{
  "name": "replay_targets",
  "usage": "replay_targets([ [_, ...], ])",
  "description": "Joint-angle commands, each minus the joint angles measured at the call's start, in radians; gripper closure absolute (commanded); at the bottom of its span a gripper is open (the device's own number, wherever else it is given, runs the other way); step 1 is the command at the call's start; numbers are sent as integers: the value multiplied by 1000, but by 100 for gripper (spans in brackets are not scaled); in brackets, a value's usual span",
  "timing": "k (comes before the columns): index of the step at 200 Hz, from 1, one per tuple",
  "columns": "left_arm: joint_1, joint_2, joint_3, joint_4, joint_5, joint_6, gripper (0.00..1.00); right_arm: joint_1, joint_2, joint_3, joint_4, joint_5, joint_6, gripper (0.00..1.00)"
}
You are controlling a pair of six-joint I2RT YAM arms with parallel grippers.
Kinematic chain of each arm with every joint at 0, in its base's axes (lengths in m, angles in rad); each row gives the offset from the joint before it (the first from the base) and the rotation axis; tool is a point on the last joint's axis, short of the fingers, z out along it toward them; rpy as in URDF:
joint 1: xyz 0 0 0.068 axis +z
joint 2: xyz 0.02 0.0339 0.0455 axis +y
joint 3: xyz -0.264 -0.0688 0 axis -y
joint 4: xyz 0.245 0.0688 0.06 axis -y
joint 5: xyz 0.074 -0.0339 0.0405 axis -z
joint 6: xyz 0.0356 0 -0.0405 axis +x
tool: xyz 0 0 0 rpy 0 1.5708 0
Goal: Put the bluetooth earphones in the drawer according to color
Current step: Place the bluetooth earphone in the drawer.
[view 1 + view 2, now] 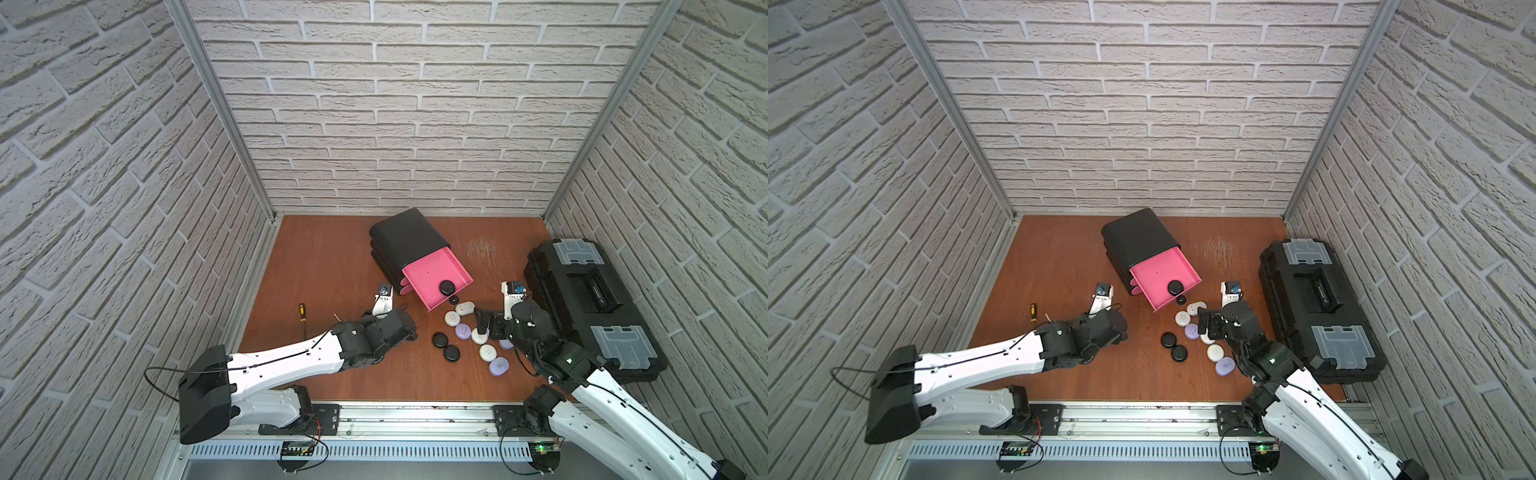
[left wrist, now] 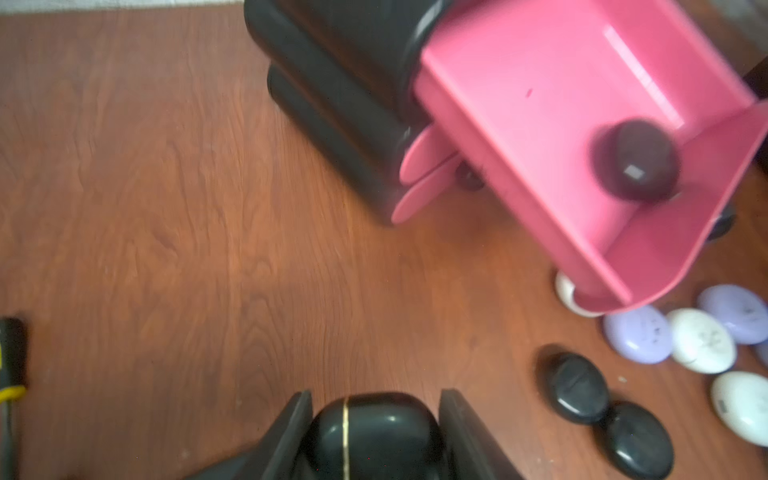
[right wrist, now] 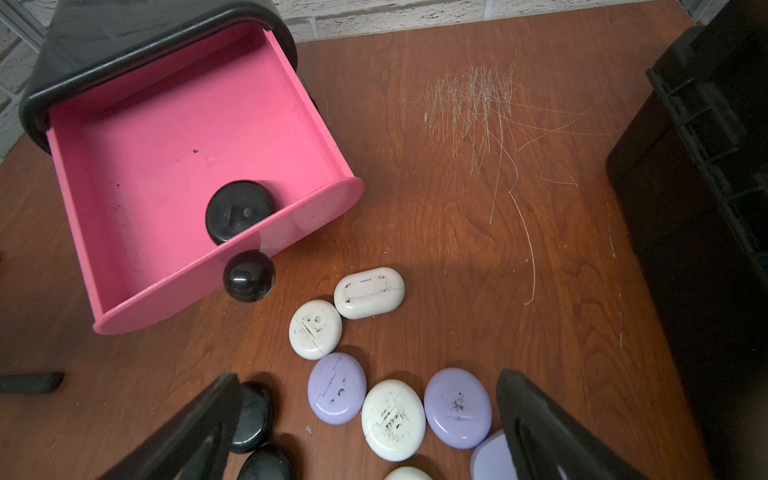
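Left gripper (image 2: 376,401) is clamping a glossy black pebble-shaped plastic earphone case (image 2: 374,440).
The right gripper (image 3: 368,380) is hanging wide open over white cases (image 3: 392,419) and lavender cases (image 3: 457,407) on the brown wooden table (image 3: 415,216); the pulled-out pink plastic drawer (image 1: 428,270) of the rounded black cabinet (image 1: 405,235) is holding a second black case (image 1: 446,286).

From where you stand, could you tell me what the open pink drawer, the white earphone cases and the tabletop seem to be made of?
Open pink drawer: probably moulded plastic, matte; thin even walls, curved front. White earphone cases: likely hard plastic, smooth satin shells with a seam, dark scuffs. Tabletop: wood or wood-look laminate, I cannot tell which; reddish grain, pale scratches.
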Motion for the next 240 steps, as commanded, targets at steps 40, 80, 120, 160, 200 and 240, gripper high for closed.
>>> replay_targets([
  [40,130,142,292,-23,199,278,82,-5,-83,-30,-105,-89,108,0],
  [80,213,372,511,-37,325,362,82,-5,-89,-61,-109,-195,123,3],
  [120,264,548,631,-52,390,375,81,-4,-32,-73,-96,-367,89,10],
  [160,293,611,642,-29,431,359,76,-2,-15,-109,-56,-464,81,15],
  [200,300,616,639,-30,455,354,58,0,-8,-131,-40,-511,74,16],
  [240,302,574,630,-33,439,360,55,7,14,-133,-21,-517,74,17],
])
